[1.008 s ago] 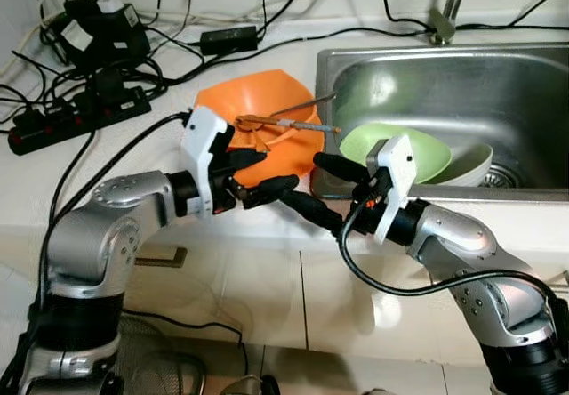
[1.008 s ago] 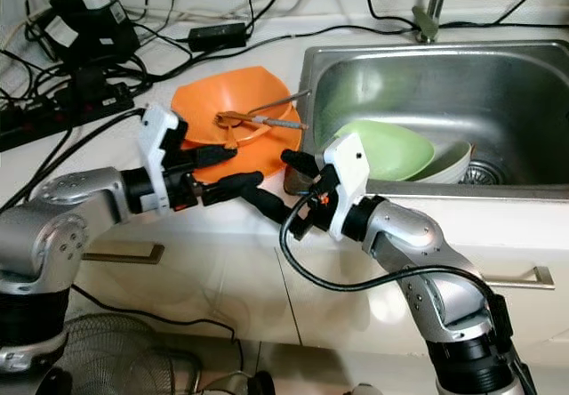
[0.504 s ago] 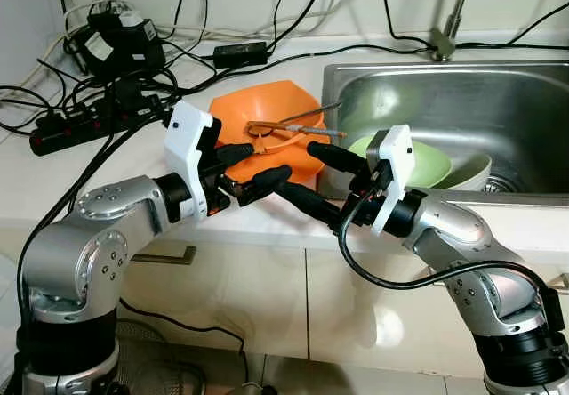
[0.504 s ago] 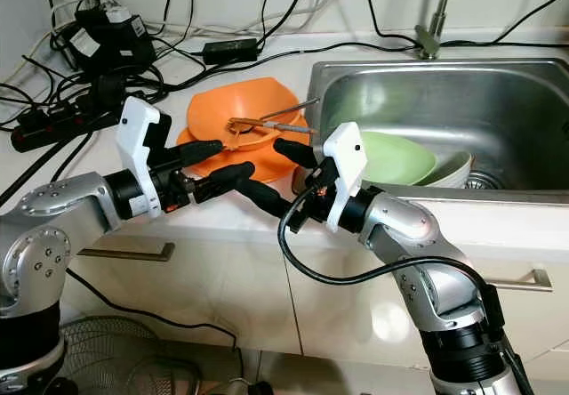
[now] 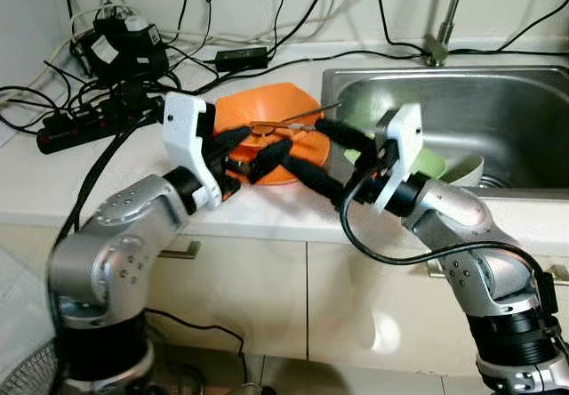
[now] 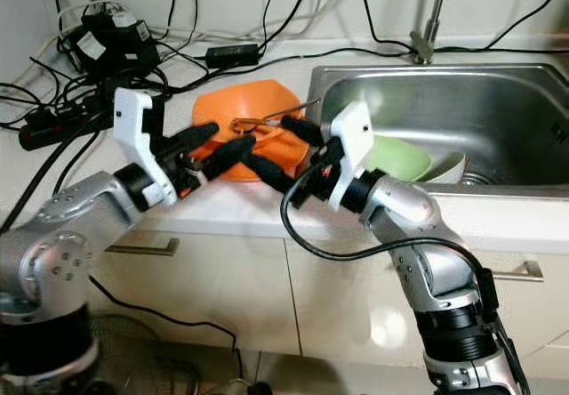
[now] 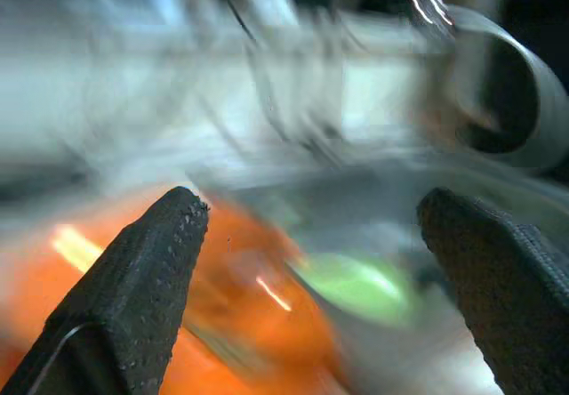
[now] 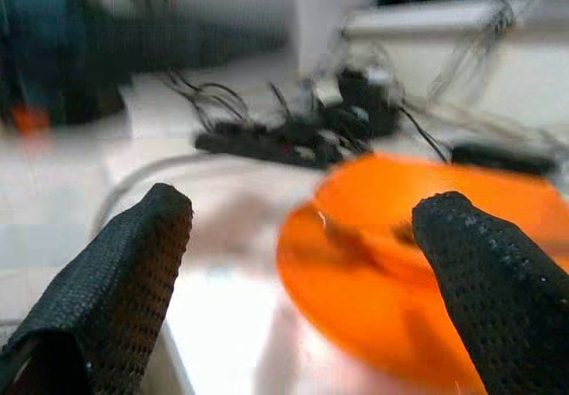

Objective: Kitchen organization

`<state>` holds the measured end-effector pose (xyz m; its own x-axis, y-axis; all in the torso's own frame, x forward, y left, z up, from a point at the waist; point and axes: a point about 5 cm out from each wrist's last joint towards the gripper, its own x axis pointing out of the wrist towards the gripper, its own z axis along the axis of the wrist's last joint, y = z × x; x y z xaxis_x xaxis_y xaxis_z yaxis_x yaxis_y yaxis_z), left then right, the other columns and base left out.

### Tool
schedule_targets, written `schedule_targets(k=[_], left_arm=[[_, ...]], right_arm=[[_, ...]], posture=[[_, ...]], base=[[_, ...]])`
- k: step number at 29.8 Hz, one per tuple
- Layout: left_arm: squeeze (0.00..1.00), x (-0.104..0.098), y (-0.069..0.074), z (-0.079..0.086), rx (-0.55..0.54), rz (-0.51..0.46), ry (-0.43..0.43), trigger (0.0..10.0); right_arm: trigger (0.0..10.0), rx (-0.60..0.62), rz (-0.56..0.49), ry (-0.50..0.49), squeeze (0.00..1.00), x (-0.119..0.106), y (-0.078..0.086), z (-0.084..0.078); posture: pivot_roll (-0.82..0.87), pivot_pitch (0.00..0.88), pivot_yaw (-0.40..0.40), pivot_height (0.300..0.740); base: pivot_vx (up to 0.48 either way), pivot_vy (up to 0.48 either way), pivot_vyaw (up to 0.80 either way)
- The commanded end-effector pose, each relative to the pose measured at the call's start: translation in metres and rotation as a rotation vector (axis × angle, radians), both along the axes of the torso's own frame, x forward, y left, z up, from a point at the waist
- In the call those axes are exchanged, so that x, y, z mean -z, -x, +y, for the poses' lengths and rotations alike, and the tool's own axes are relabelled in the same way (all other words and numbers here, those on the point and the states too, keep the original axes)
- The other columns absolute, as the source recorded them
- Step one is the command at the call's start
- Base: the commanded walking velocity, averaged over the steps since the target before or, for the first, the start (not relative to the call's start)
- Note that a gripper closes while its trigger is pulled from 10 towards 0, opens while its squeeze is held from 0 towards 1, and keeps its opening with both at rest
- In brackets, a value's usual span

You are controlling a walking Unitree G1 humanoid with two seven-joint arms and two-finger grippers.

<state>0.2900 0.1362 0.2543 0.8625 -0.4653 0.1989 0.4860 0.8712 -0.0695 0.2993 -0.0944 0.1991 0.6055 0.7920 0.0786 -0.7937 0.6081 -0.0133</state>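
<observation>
An orange bowl (image 5: 238,110) sits on an orange plate on the counter, just left of the sink (image 5: 498,92). A thin metal utensil (image 5: 298,119) lies across the bowl. My left gripper (image 5: 256,146) hovers open at the bowl's near rim, nothing between its fingers. My right gripper (image 5: 308,146) is open too, beside it at the bowl's right edge, its fingers crossing in front of the left one's. The left wrist view is blurred and shows the orange bowl (image 7: 222,297) and a green bowl (image 7: 356,284) past open fingers. In the right wrist view the orange bowl (image 8: 409,253) lies ahead.
A green bowl (image 5: 437,160) and a white bowl (image 5: 469,171) rest inside the sink under the faucet (image 5: 442,30). A black power strip (image 5: 84,121), an adapter (image 5: 124,44) and tangled cables crowd the counter's back left. Cabinet fronts with handles are below.
Both grippers have risen slightly at the orange bowl's near side. The head camera has shifted, and both wrist views are blurred by motion.
</observation>
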Motion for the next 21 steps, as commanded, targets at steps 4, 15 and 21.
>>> schedule_targets(k=[4, 15, 21], left_arm=[[0.00, 0.022, -0.006, 0.022, -0.268, 0.015, 0.057, 10.0], [0.00, 0.056, -0.008, 0.018, -0.352, 0.069, 0.103, 10.0], [0.00, 0.060, -0.010, 0.016, -0.345, 0.080, 0.102, 10.0]], right_arm=[[10.0, 0.107, -0.031, -0.016, 0.00, -0.003, -0.009, -0.004], [10.0, 0.234, -0.060, -0.018, 0.00, -0.006, -0.019, -0.015], [10.0, 0.246, -0.061, -0.023, 0.00, -0.005, -0.020, -0.014]], posture=[[-0.08, 0.000, 0.124, 0.740], [-0.09, 0.000, 0.121, 0.740], [-0.09, 0.000, 0.122, 0.740]], base=[[0.000, 0.000, 0.00], [0.277, 0.000, 0.00], [0.089, 0.000, 0.00]])
